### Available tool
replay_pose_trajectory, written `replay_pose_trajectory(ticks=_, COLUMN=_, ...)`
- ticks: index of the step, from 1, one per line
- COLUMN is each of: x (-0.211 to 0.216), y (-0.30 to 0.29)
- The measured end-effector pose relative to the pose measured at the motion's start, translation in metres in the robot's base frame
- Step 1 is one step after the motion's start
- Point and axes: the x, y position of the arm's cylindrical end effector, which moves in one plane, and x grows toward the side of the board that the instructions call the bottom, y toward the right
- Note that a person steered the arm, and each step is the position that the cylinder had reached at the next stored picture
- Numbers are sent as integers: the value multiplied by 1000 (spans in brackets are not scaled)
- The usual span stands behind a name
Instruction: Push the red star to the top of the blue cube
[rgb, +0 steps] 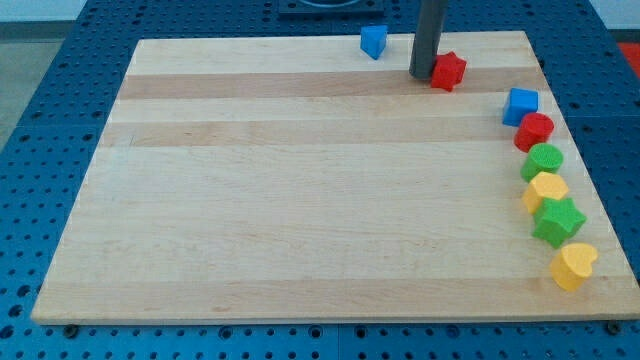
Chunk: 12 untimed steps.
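The red star (449, 71) lies near the view's top edge of the wooden board (300, 200), right of centre. My tip (422, 76) stands just at the star's left side, touching or nearly touching it. The blue cube (520, 105) sits lower and to the right of the star, at the board's right edge, at the head of a row of blocks. A second blue block (373, 42) lies at the top edge, left of my tip.
Below the blue cube, along the right edge, run a red round block (535, 131), a green round block (543, 161), a yellow block (546, 190), a green star (557, 221) and a yellow heart (574, 265).
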Motion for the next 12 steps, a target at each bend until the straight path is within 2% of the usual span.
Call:
replay_pose_trajectory(ticks=5, x=0, y=71)
replay_pose_trajectory(ticks=12, x=5, y=72)
